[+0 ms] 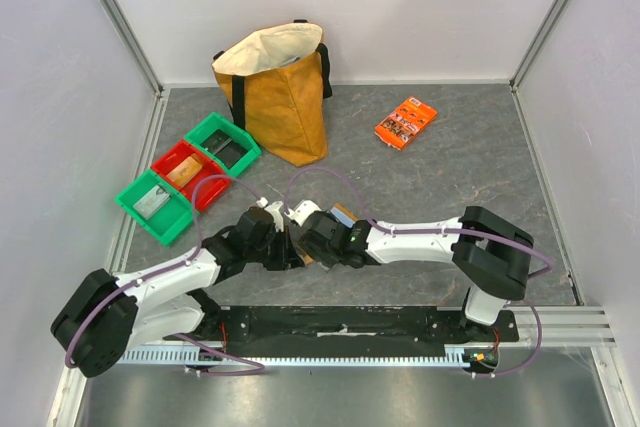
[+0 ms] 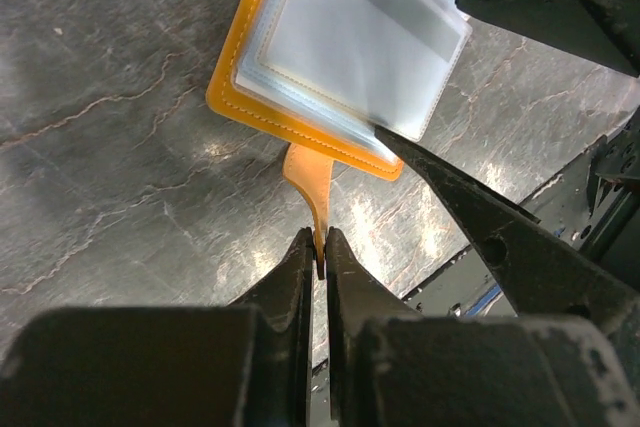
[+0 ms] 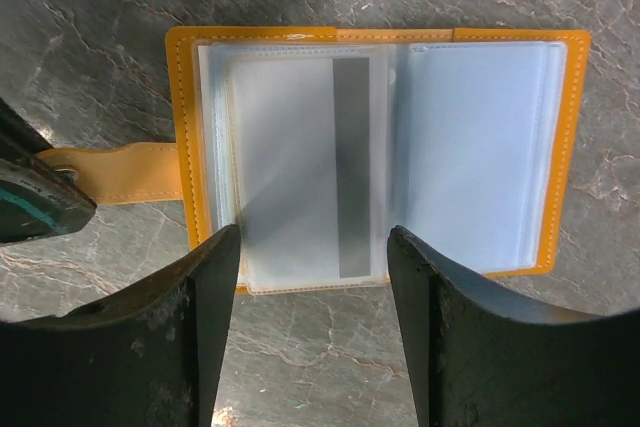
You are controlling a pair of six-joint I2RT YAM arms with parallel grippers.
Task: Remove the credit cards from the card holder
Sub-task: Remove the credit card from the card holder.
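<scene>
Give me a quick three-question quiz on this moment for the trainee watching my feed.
1. True or false: the left gripper is shut on the strap tab of the card holder.
2. Pick one. The right gripper is: A) shut on a card lifted clear of the holder; B) open, its fingers either side of the striped card in the open holder; C) inside the tote bag.
3. How many bins stand in the row beside the tote bag?

Key: 1 true; 2 B; 3 three.
</scene>
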